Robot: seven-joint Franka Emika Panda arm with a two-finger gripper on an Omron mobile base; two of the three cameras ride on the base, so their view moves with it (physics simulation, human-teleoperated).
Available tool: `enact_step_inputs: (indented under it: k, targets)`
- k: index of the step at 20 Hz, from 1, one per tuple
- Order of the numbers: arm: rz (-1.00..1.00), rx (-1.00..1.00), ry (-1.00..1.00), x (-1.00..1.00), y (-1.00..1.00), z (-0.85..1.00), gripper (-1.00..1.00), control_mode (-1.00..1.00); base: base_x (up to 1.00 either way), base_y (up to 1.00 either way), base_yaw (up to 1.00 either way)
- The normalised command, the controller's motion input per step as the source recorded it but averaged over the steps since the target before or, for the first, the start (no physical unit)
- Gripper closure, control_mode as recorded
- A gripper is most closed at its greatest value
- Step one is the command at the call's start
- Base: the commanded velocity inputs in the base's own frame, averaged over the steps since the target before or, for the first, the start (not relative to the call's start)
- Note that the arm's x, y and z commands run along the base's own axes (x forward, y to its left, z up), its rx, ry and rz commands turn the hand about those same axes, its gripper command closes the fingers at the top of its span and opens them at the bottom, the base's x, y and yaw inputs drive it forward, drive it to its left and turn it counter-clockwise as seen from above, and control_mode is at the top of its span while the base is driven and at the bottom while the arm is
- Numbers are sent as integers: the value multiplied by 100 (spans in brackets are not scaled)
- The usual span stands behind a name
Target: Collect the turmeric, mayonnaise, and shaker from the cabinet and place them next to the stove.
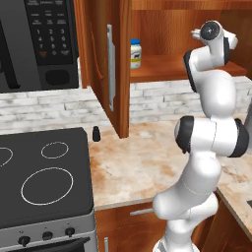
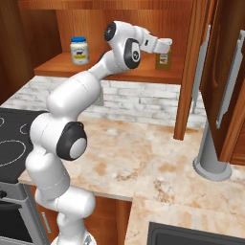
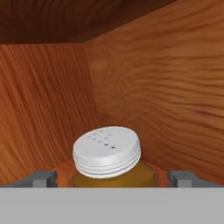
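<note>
Claw (image 3: 112, 178) spread wide — fingertips (image 3: 43, 178) either side of the turmeric (image 3: 107, 155), not gripping it.

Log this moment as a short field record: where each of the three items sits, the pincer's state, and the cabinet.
turmeric: on the cabinet shelf, upright, between the open pincer's fingers
pincer: open, a fingertip either side of the turmeric jar, not closed on it
mayonnaise: on the same shelf, upright, left end as seen in the right base view
shaker: already on the counter, upright, just right of the stove
stove: nothing on its burners
cabinet: door open
</note>
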Motion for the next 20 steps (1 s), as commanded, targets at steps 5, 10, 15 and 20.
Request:
enact_step_inputs:
  k: [5, 10, 15, 20]
  targets:
    - [0, 0, 0, 11, -1, 0, -100, -100, 0, 0, 0]
    - [0, 0, 0, 15, -1, 0, -100, -100, 0, 0, 0]
    - [0, 0, 0, 15, -16, 0, -100, -100, 0, 0, 0]
    - [0, 0, 0, 11, -22, 0, -100, -100, 0, 0, 0]
